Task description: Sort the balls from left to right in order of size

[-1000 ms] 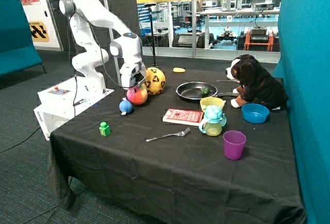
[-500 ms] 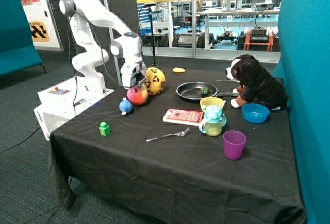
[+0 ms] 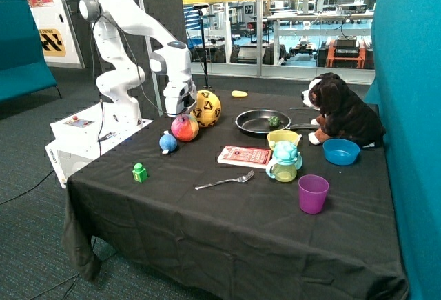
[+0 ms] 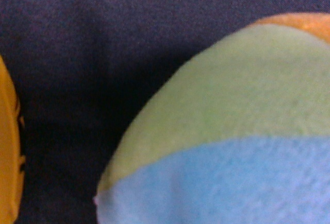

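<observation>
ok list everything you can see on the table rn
small ball: 1, blue, nearest the table's left edge
mid ball: 1, pink-orange-yellow, between the other balls
large ball: 1, yellow with black, behind
block: 1, green, front left
fork: 1, silver
book: 1, red
pan: 1, dark, green item inside
sippy cup: 1, teal-yellow
cup: 1, purple
bowl: 1, blue
plush dog: 1
tool: just above mid ball

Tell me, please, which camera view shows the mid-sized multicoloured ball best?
The outside view: the mid-sized multicoloured ball appears whole on the black tablecloth, between the small blue ball and the large yellow football, with the gripper just above. The wrist view shows only part of it: green, blue and orange panels.
</observation>
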You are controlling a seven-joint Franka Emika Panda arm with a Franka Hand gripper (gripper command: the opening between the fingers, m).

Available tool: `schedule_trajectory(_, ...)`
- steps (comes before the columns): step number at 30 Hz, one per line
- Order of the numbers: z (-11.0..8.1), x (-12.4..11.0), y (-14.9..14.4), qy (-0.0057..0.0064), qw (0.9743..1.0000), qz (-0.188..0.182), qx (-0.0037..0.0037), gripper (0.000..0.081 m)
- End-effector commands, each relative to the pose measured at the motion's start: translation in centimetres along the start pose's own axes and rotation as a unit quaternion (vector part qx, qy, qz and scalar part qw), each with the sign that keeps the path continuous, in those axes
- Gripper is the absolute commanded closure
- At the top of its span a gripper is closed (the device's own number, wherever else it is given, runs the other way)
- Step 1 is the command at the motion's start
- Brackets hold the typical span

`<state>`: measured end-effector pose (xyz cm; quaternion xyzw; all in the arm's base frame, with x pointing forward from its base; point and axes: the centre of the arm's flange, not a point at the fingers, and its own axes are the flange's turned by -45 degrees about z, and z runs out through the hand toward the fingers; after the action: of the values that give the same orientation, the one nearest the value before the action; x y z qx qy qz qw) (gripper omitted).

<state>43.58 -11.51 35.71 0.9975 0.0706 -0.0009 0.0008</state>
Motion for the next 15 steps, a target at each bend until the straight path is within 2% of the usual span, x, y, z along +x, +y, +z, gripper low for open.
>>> schedule_trajectory(1, -0.3, -0.3, 0.1, 0.0009, 1.0, 0.002, 0.00073, 0.0)
schedule_trajectory(6, -0.7, -0.4, 0.2, 0.0009, 1.0, 0.003, 0.00073, 0.0)
schedule_trajectory(15, -3.1, 0.3, 0.2, 0.0009, 1.0, 0.002, 0.00073, 0.0)
